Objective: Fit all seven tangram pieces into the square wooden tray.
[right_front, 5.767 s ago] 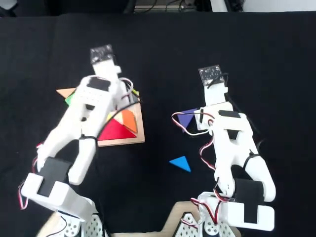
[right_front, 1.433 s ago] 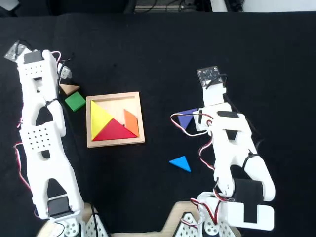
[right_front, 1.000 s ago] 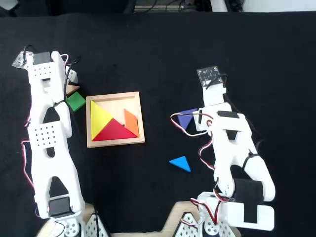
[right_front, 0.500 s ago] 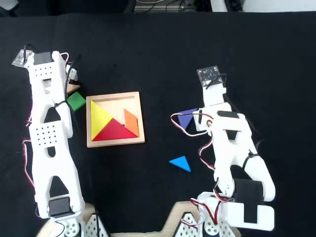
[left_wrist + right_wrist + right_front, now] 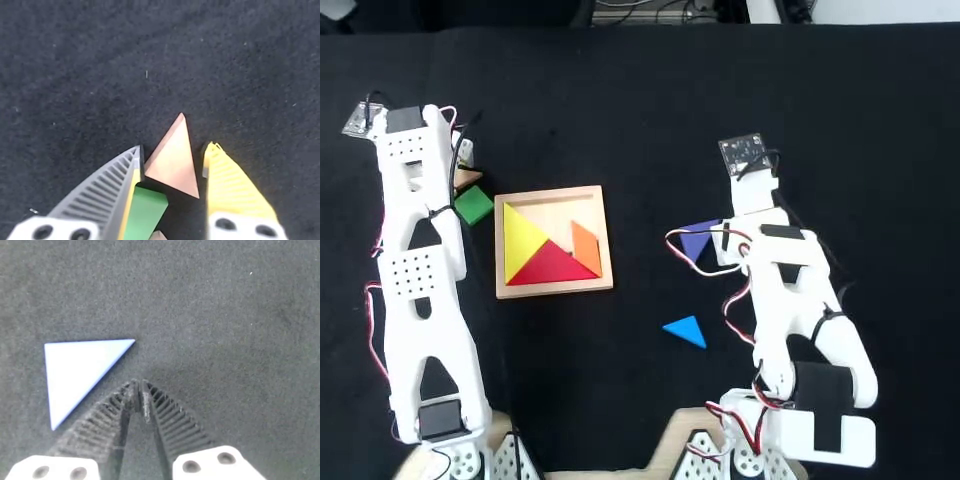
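The square wooden tray [image 5: 551, 193] holds a yellow triangle [image 5: 522, 237], a red triangle [image 5: 550, 265] and an orange piece [image 5: 585, 245]. Left of the tray lie a green square [image 5: 473, 205] and a tan triangle [image 5: 468, 178]. My left gripper [image 5: 173, 149] is open low over the cloth, with the tan triangle [image 5: 172, 160] between its fingers and the green square [image 5: 142, 215] by the grey finger. A purple triangle [image 5: 697, 238] and a blue triangle [image 5: 685, 331] lie beside the right arm. My right gripper [image 5: 136, 390] is shut and holds nothing, next to a pale bluish triangle [image 5: 75, 372].
Black cloth covers the whole table. The left arm [image 5: 415, 260] stretches along the left side of the tray. The right arm [image 5: 790, 290] is folded at the right. Open cloth lies between the tray and the right arm and across the back.
The left arm left the tray, swung far left, then shifted slightly right onto the tan triangle; it has barely moved in the last half second. The right arm has stayed still.
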